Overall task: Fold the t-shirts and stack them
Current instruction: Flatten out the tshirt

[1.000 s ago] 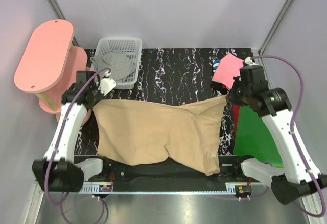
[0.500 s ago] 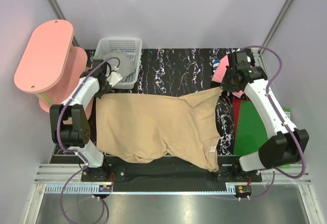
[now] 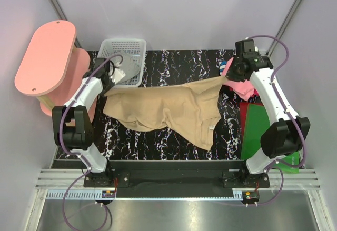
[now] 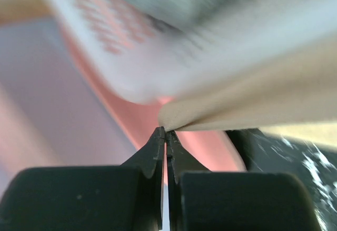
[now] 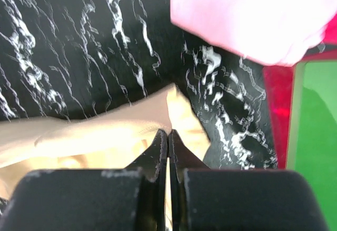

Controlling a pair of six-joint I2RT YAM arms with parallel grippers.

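The tan t-shirt (image 3: 168, 107) hangs stretched across the black marbled table between both grippers, its small white label (image 3: 210, 127) near the lower right. My left gripper (image 3: 109, 88) is shut on the shirt's left corner beside the basket; the left wrist view shows the tips (image 4: 166, 132) pinching the tan cloth (image 4: 242, 102). At the far right, my right gripper (image 3: 226, 79) is shut on the other corner, its tips (image 5: 167, 132) clamped on the tan fabric (image 5: 100, 133). A pink t-shirt (image 3: 243, 87) (image 5: 247, 15) lies under the right arm. A grey t-shirt (image 3: 130, 70) drapes in the basket.
A white mesh basket (image 3: 124, 46) stands at the far left of the table. A pink two-tier stool (image 3: 45, 57) is beside it on the table. A flat green sheet (image 3: 263, 133) (image 5: 316, 136) over a red one lies along the right edge.
Both arms have reached toward the far side of the table, dragging the tan t-shirt away from the near edge and pulling its top edge taut between them.
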